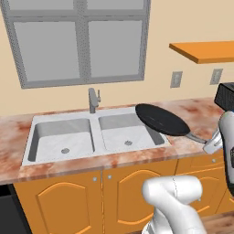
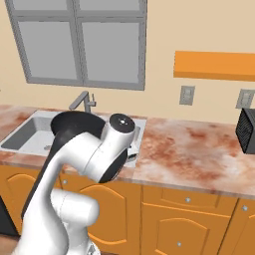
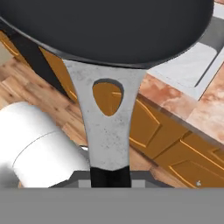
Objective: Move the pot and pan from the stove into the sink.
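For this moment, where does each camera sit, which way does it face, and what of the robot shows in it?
Left base view: behind the arm to its left, facing the sink, faucet and window; white arm at lower right, holding the pan by its handle over the right basin's edge.
Right base view: behind to the right, facing the counter; the arm's elbow fills the lower left.
Hand view: on the hand, looking along the pan's grey handle, clamped in the gripper.
Shared: both base views show sink, pan, window.

A home kitchen: double sink, marble counter, orange cabinets, window
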